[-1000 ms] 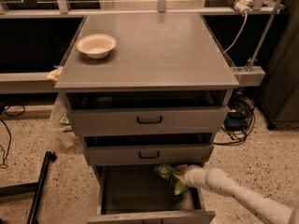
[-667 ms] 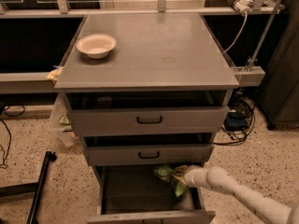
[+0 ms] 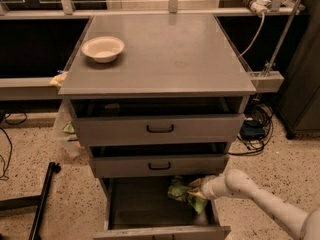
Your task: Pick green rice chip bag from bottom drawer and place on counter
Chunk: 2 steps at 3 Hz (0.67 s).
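Observation:
The green rice chip bag [image 3: 181,193] lies crumpled at the back right of the open bottom drawer [image 3: 145,206], partly under the middle drawer's front. My gripper [image 3: 196,188] reaches in from the right on a white arm and is at the bag's right side, touching it. The counter [image 3: 165,54] is the broad grey top of the cabinet, well above the gripper.
A white bowl [image 3: 103,48] sits at the counter's back left. The top drawer [image 3: 160,128] and middle drawer [image 3: 159,165] are pulled partly out above the bottom one. A clear plastic bag [image 3: 67,131] hangs at the cabinet's left. Cables [image 3: 255,129] lie at the right.
The gripper and arm have turned and shifted a little at the bag. The bag has turned and moved slightly right.

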Each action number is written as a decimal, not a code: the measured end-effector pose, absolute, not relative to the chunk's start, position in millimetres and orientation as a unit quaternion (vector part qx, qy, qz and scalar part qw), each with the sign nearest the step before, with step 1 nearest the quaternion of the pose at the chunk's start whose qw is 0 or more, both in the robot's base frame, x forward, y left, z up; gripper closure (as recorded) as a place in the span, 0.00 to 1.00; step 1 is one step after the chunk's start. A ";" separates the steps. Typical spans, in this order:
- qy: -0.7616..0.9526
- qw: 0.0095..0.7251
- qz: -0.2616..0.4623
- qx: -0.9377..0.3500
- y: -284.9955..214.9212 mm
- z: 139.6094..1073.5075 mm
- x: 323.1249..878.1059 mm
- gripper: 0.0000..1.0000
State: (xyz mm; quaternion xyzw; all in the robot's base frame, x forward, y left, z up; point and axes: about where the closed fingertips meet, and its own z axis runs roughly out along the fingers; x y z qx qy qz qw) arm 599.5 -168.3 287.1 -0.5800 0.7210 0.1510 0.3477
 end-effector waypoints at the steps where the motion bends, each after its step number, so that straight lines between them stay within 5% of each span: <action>1: 0.698 0.313 0.169 -0.621 -175.6 292.4 584.8 1.00; 2: 0.670 0.278 0.194 -0.661 -183.4 318.8 559.6 1.00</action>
